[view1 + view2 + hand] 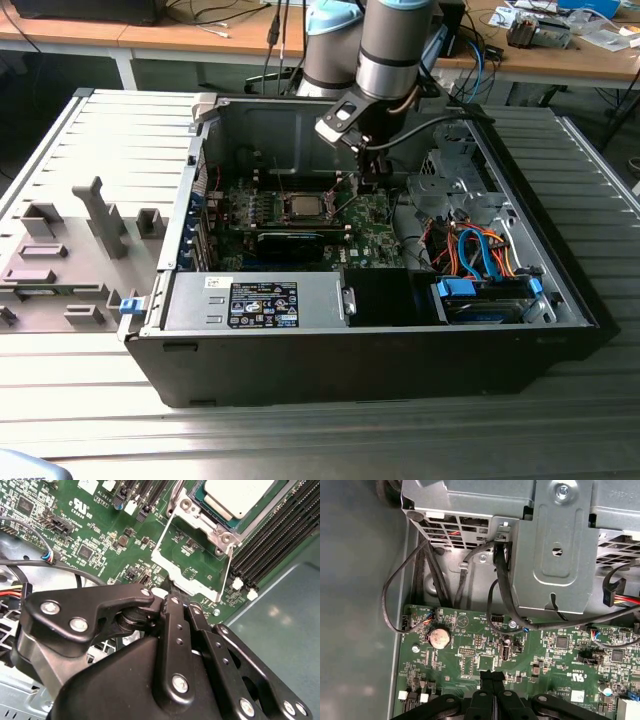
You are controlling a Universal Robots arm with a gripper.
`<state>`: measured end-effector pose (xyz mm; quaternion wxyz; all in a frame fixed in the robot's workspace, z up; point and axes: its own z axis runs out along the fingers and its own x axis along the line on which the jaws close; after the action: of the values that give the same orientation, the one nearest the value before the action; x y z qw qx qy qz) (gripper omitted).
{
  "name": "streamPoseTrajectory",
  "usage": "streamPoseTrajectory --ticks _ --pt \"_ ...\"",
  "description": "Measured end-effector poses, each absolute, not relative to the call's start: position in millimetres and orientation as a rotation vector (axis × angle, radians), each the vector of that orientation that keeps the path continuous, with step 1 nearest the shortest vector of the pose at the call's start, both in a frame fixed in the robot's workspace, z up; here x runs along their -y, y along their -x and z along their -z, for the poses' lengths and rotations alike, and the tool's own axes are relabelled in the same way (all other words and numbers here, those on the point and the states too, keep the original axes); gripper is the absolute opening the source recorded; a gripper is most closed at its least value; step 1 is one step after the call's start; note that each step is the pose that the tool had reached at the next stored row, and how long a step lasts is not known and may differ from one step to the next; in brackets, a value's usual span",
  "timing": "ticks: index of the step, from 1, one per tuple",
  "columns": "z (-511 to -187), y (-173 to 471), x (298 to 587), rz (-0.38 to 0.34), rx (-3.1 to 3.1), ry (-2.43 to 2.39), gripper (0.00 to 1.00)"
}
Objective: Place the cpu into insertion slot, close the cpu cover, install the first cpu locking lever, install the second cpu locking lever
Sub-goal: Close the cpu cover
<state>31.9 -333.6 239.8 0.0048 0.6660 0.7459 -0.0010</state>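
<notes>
Black gripper (170, 596): fingers pressed together, nothing visible between them, tips at the free edge of the thin silver square-frame cpu cover (172, 569), which lies swung open. Beyond the cover, the dull silver-grey square cpu (240, 492) sits in the silver-rimmed black insertion slot (197, 515).

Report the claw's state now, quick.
Claw: closed, fingers pressed together with nothing visible between them; its tips are beside the open cpu cover.

Metal table (300, 440) carries open computer case (350, 365).
</notes>
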Motion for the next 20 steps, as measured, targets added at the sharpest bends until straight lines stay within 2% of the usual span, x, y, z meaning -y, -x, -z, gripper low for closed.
streamPoseTrajectory --ticks 20 --pt "-241.0 -11.0 333.6 -0.003 -2.333 -2.083 0.11"
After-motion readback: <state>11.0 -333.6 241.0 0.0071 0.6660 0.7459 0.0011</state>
